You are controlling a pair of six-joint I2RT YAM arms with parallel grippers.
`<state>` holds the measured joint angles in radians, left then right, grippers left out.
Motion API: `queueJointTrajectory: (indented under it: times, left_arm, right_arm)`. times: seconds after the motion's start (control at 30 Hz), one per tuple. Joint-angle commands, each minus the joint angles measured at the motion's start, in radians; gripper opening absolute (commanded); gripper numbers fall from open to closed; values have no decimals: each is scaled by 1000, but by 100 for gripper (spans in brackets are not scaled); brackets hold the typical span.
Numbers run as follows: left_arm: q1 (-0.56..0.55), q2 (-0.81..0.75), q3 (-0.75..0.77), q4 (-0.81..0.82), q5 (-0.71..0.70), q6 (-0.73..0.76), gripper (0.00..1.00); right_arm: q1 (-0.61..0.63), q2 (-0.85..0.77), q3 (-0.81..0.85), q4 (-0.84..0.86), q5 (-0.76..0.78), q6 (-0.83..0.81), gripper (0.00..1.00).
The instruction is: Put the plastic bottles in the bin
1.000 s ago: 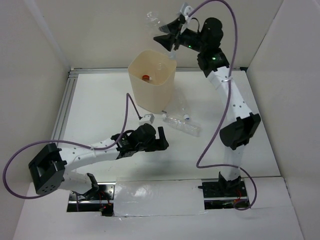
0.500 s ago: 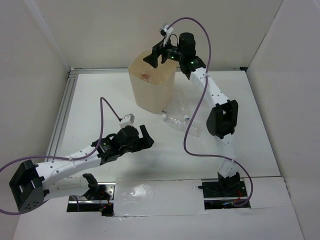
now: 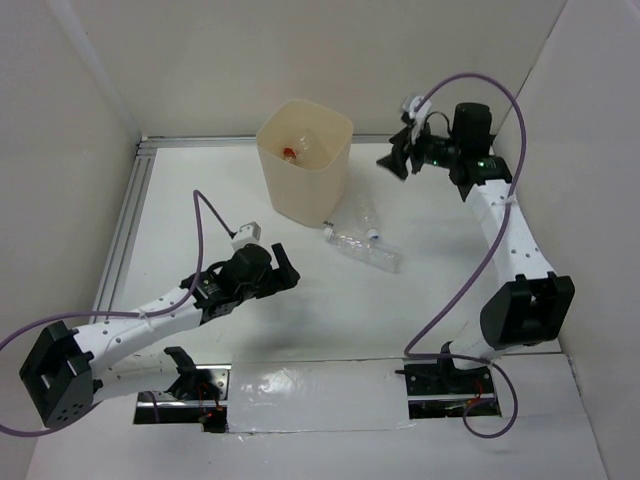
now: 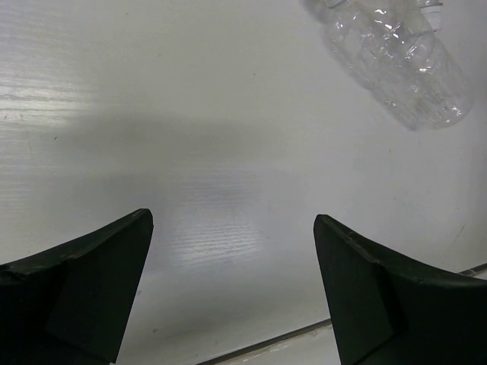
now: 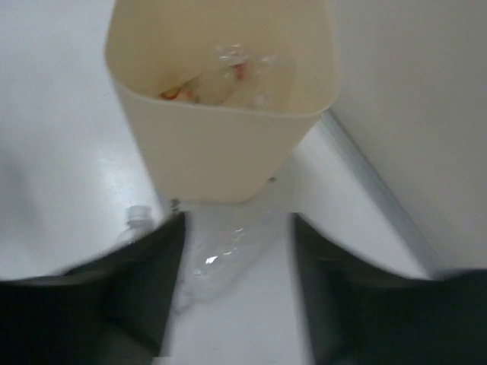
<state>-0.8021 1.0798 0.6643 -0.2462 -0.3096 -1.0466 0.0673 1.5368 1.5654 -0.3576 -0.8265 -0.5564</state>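
The cream bin (image 3: 330, 165) stands at the back middle of the table, with bottles inside, one with a red cap (image 3: 290, 152). Two clear bottles (image 3: 365, 248) lie on the table just right of the bin's base. My right gripper (image 3: 397, 158) is open and empty, in the air right of the bin. Its wrist view shows the bin (image 5: 221, 152), the bottles in it (image 5: 232, 72) and a clear bottle (image 5: 221, 258) on the table between my open fingers. My left gripper (image 3: 282, 266) is open and empty, low over the table left of the lying bottles; one bottle (image 4: 396, 61) shows ahead of it.
White walls enclose the table on the left, back and right. A metal rail (image 3: 130, 215) runs along the left edge. A purple cable loops off each arm.
My right gripper held a bottle above the bin, dipped over the bin's mouth, then swung right and now is empty. My left arm has drawn back to the left.
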Motion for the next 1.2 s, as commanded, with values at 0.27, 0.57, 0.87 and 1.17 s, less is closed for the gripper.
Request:
queueJointTrajectory:
  times: [0.27, 0.57, 0.87, 1.17]
  left_arm:
    - [12, 33, 28, 19, 33, 30, 100]
    - [12, -30, -12, -2, 33, -12, 100]
    - [3, -31, -3, -54, 14, -33, 100]
    - [-16, -18, 15, -29, 9, -44, 100]
  right_arm:
    - [111, 175, -205, 135, 349, 265, 100]
    - [131, 413, -136, 197, 449, 351, 100]
    - [143, 574, -85, 247, 498, 406, 100]
    - [-18, 420, -94, 178, 423, 415, 26]
